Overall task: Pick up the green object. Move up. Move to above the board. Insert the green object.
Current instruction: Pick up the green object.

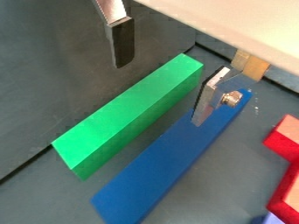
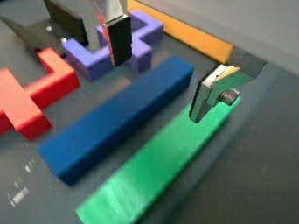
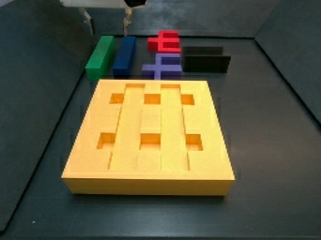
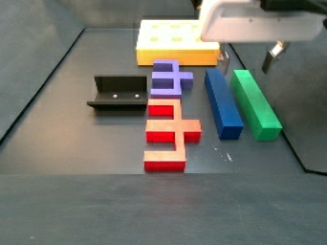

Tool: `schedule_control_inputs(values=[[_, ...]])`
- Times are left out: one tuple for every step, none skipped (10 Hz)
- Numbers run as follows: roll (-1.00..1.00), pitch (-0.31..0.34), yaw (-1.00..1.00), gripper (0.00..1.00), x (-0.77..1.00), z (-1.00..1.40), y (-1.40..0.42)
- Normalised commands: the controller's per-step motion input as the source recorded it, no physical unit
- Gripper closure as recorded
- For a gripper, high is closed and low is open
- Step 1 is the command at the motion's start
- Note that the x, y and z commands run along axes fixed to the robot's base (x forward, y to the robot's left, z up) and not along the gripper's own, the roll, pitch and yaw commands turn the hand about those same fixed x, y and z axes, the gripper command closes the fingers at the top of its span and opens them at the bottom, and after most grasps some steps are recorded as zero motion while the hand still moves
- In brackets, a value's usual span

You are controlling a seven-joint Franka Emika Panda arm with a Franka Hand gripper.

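The green object (image 1: 128,109) is a long green bar lying flat on the dark floor, right beside a dark blue bar (image 1: 176,166). It also shows in a wrist view (image 2: 158,179) and in both side views (image 3: 97,54) (image 4: 257,101). My gripper (image 1: 163,74) is open and empty, above the middle of the two bars. In a side view it hangs over them. One finger (image 1: 119,42) stands outside the green bar. The yellow-orange board (image 3: 153,131) lies apart from the bars.
A purple piece (image 4: 169,77) and a red piece (image 4: 166,129) lie beside the blue bar. The dark fixture (image 4: 121,93) stands beyond them. The board's edge shows close to the bars' ends (image 2: 193,35). Dark walls bound the floor.
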Motion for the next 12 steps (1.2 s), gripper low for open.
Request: schedule_control_inputs(values=[[0.11, 0.039, 0.00, 0.00, -0.06, -0.23, 0.09], [0.11, 0.000, 0.00, 0.00, -0.09, -0.24, 0.01], [0.07, -0.041, 0.00, 0.00, -0.14, -0.13, 0.00], [0.08, -0.091, 0.00, 0.00, -0.27, -0.17, 0.00], [0.10, -0.099, 0.00, 0.00, -0.27, -0.21, 0.00], [0.09, -0.111, -0.01, 0.00, -0.27, -0.26, 0.00], [0.00, -0.171, -0.01, 0.00, -0.13, -0.33, 0.00], [0.04, -0.103, -0.02, 0.00, 0.00, -0.31, 0.00], [0.04, -0.103, -0.05, 0.00, -0.01, -0.31, 0.01], [0.04, -0.090, -0.06, 0.00, 0.00, -0.29, 0.01], [0.06, -0.059, -0.03, 0.00, -0.12, -0.17, 0.01], [0.02, -0.016, -0.01, 0.00, -0.17, 0.00, 0.03]])
